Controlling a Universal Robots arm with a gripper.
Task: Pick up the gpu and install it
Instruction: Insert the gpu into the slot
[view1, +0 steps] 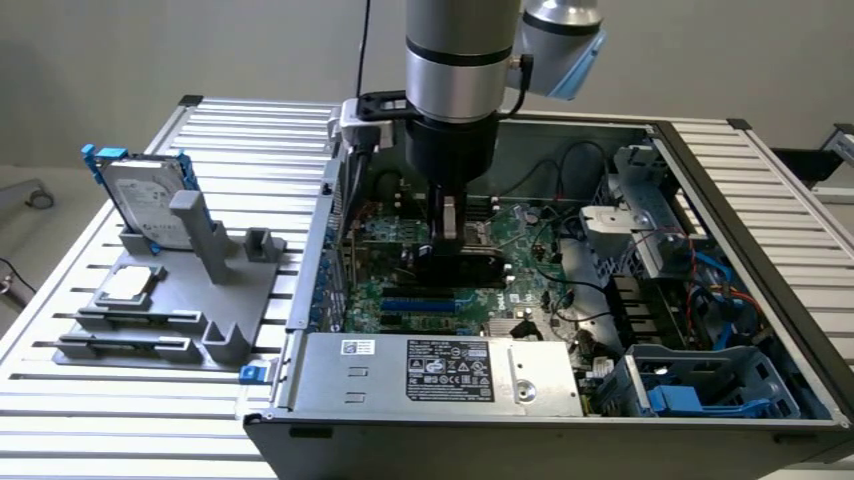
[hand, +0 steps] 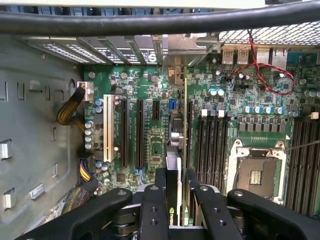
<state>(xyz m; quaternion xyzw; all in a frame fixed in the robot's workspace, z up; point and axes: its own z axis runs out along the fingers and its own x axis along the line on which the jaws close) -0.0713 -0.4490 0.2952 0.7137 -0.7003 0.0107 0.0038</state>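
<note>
The claw (hand: 175, 176) is clenched on the gpu (view1: 465, 266), holding it upright, edge down, over the motherboard (view1: 527, 262) inside the open case (view1: 701, 190), right of the black slots (hand: 124, 132)

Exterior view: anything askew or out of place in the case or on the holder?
Nothing stands out. The thin green-and-black gpu card sits upright in the jaws over the green motherboard; the silver hard drive stands in its grey holder.

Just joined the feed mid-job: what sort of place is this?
Probably a computer-assembly test bench: an open PC case on a slatted aluminium table, a grey parts fixture holding a hard drive, and the end effector gripping the gpu.
</note>
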